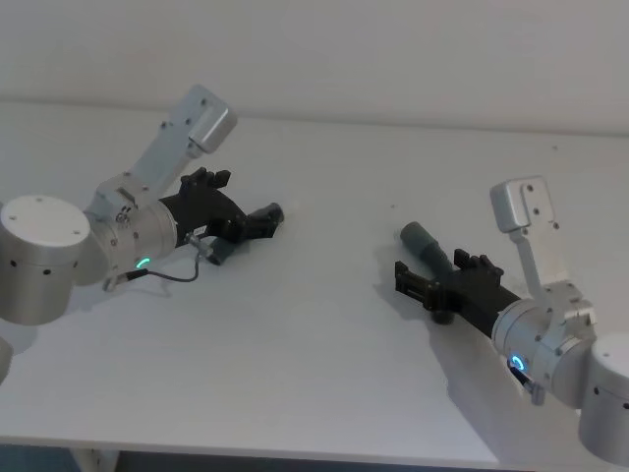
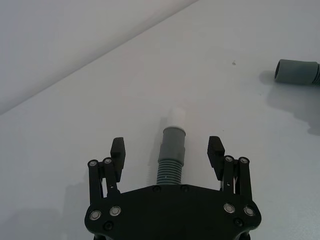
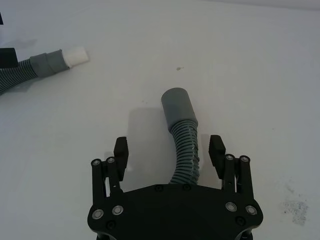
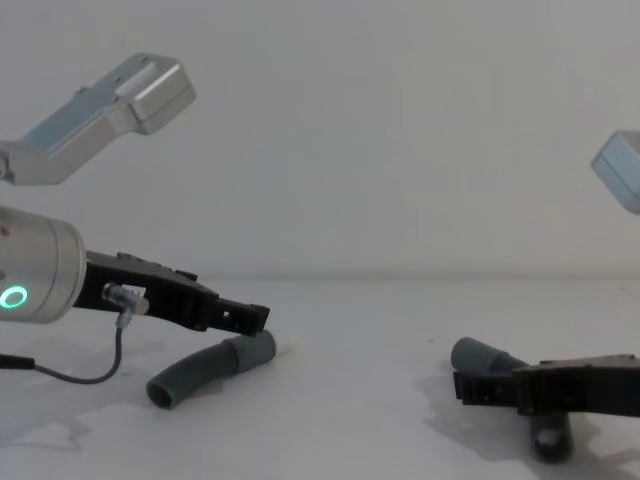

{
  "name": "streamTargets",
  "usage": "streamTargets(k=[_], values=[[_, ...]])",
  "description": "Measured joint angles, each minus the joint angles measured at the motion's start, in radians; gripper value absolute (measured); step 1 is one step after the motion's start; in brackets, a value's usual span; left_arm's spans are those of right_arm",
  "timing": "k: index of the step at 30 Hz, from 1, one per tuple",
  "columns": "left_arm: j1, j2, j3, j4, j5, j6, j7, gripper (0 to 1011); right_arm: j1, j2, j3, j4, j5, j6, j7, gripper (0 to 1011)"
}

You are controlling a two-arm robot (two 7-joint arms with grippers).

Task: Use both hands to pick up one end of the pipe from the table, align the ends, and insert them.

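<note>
In the head view, the left gripper [image 1: 239,208] sat low over the left side of the table [image 1: 324,374], its jaws spread to either side of the stub piece [image 1: 267,212]. On the right, the right gripper [image 1: 442,267] was spread the same way about the collar piece [image 1: 423,240], whose smooth end pointed toward the table's middle. The two pieces lay well apart.

In the left wrist view, the left gripper's fingers [image 2: 117,148] stood wide open, with bare table between each one and the ribbed hose, so they held nothing. The grey sleeve and white stub [image 2: 176,116] reached out past the fingertips.

In the right wrist view, the right gripper was just as wide open and gripped nothing. The ribbed hose curved up between its fingers without touching them. The collar [image 3: 177,102] lay beyond the fingertips, on the table.

In the chest view, the stub piece lay on the table just under the left gripper's tips. The collar piece lay behind the right gripper's fingers, its collar tilted upward.
</note>
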Motion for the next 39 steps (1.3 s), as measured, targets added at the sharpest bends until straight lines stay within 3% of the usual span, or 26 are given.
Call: streamTargets(k=[7,18,19,24,25,29,39], values=[[0.003,-0.002,-0.003,-0.002,0.002,0.002,0.002,1000,0.002,-0.003,0.003,0.003,0.001,0.006,0.005,870],[0.004,-0.004,-0.006,-0.003,0.003,0.004,0.003,1000,0.003,-0.005,0.004,0.006,0.002,0.011,0.007,548],[0.004,-0.004,-0.006,-0.003,0.004,0.004,0.003,1000,0.003,-0.005,0.004,0.006,0.002,0.011,0.008,479],[0.004,-0.005,-0.007,-0.003,0.004,0.009,0.001,1000,0.003,-0.006,0.005,0.007,0.002,0.012,0.008,346],[0.003,-0.004,-0.007,-0.003,0.003,0.013,-0.002,1000,0.003,-0.006,0.005,0.007,0.002,0.013,0.008,281],[-0.004,-0.002,-0.007,0.001,0.001,0.024,-0.018,1000,0.004,-0.006,0.006,0.007,0.002,0.013,0.009,189],[-0.051,0.012,0.018,0.033,-0.009,0.056,-0.085,1000,0.004,-0.006,0.005,0.007,0.001,0.014,0.009,149]])
